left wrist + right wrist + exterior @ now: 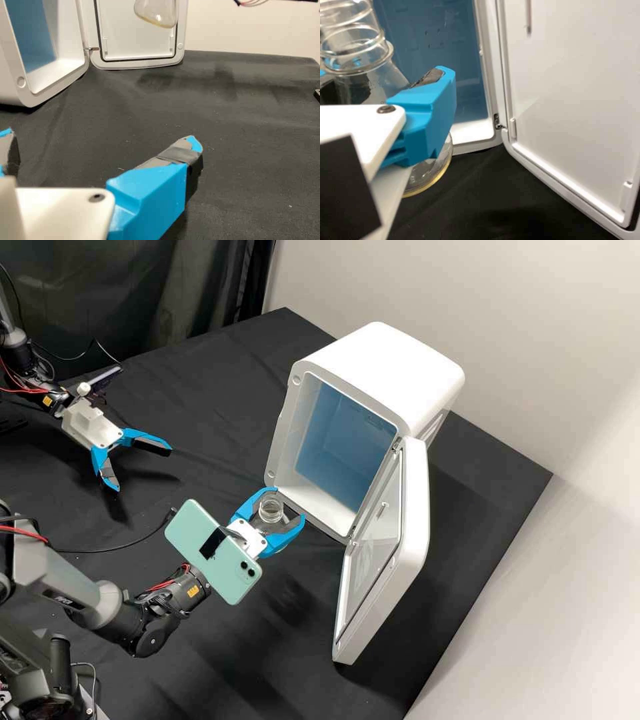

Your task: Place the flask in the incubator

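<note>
The flask (271,509), clear glass with its mouth upward, is sitting between the blue fingers of the right tool (275,515), which is clamping on its body. In the right wrist view one finger (427,107) is pressing against the glass. The flask is hanging right at the lower front lip of the incubator (380,367), not yet inside it.

In the high view the white incubator is standing at about 1 o'clock from the flask, with its pale blue chamber facing the tool. Its door (400,520) is hanging wide open at about 4 o'clock, near the right tool.

A mint-green phone (213,550) is riding on the right wrist at about 7 o'clock.

The left tool (141,467) is hovering over the black surface (220,373) at about 10 o'clock, well apart from the flask, its fingers spread wide.
</note>
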